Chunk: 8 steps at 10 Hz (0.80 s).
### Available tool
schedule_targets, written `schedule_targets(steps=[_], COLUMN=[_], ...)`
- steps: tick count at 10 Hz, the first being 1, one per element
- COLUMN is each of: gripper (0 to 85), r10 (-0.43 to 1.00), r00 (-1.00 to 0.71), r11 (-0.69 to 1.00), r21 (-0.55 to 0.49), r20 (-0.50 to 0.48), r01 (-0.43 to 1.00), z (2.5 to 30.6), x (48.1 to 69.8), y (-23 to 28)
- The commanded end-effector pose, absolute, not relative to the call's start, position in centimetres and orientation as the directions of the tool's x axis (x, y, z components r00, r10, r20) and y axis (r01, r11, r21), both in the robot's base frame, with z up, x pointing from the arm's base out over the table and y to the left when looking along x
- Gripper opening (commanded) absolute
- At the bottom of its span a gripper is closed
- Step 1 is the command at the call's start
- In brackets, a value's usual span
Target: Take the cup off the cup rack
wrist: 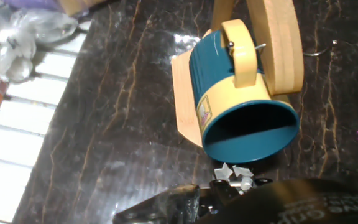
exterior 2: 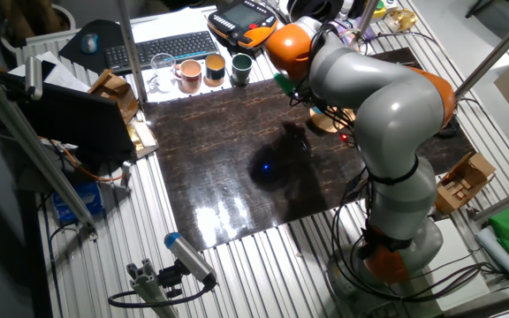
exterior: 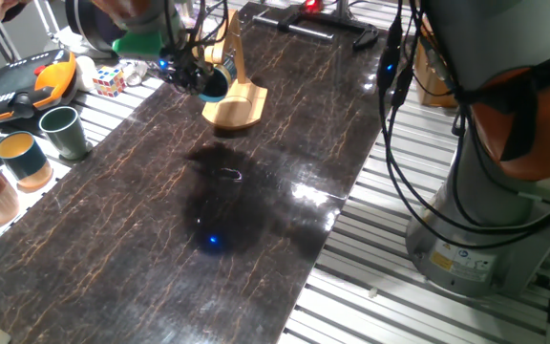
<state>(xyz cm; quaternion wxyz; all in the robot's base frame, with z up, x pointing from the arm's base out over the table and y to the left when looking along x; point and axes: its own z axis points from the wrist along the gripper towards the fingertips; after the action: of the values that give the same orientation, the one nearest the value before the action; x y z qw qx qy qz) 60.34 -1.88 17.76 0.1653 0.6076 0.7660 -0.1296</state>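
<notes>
One cup [wrist: 244, 102] matters here, and it hangs on the cup rack [wrist: 278, 43] at the far end of the dark counter [exterior: 256, 239], mouth tipped down and toward your camera, its tan handle hooked over a peg against the wooden post. In the hand view you look almost straight into the teal inside, with the rack's flat base showing just beyond the cup's side.

Your end effector [exterior: 191, 75] sits right beside the cup in the one fixed view, close in at the rack. Whether its fingers are spread or clamped, I cannot tell: the hand view shows only dark blurred hardware along the bottom edge, and the fixed views are too crowded with cable.

So, the grasp. I'd judge the rim nearest you is the easy bite, one finger inside the mouth and one outside the wall. Stay off the handle side, where the peg and post crowd in.

Once you have it, don't pull straight back. The handle has to slide along the peg, so I'd follow the peg's line up and outward. Go slowly; that rack looks light, and a snagged handle could tip it.
</notes>
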Motion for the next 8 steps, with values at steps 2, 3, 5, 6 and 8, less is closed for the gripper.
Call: schedule_targets(steps=[2, 3, 5, 6, 8], gripper=[38.3, 52.0, 56.3, 55.7, 53.3], r10=[0.885, 0.876, 0.866, 0.864, 0.855], r00=[-0.204, -0.216, -0.202, -0.193, -0.187], r11=[0.229, 0.243, 0.238, 0.232, 0.232], r21=[0.011, 0.009, 0.022, 0.027, 0.035], r20=[-0.419, -0.431, -0.458, -0.465, -0.484], r01=[0.973, 0.970, 0.971, 0.972, 0.972], z=[17.6, 17.4, 17.0, 16.8, 16.8], x=[60.5, 60.6, 60.9, 61.0, 61.0], y=[-2.0, -2.2, -2.6, -2.9, -3.7])
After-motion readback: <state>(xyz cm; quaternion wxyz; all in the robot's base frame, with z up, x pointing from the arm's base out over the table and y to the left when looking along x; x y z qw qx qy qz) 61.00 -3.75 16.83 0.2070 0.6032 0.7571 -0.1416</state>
